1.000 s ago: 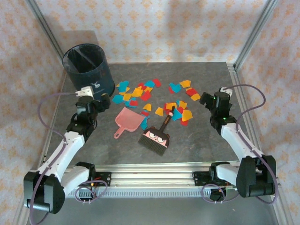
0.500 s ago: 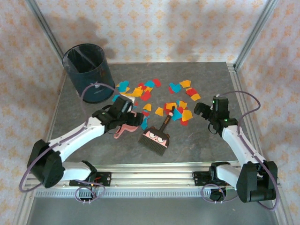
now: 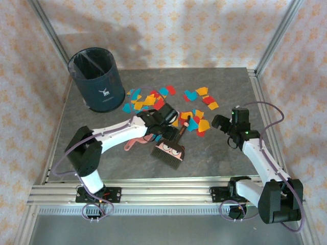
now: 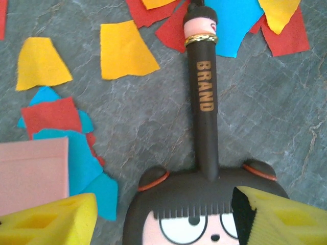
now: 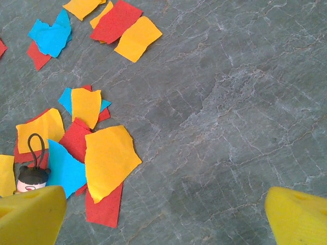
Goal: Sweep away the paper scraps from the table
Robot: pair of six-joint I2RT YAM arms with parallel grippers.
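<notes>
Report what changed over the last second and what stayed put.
The left gripper swung from the left side of the table in over the brush, jaws open, holding nothing. The right gripper shifted slightly. The brush, dustpan, paper scraps and bin stayed put.

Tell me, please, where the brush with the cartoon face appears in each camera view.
Top external: the brush lies near the middle of the table, head toward the near edge.
Left wrist: the brush runs up the centre, head at the bottom edge.
Right wrist: the brush shows its looped handle tip at the lower left.
Shared landmark: the paper scraps around the handle tip.
</notes>
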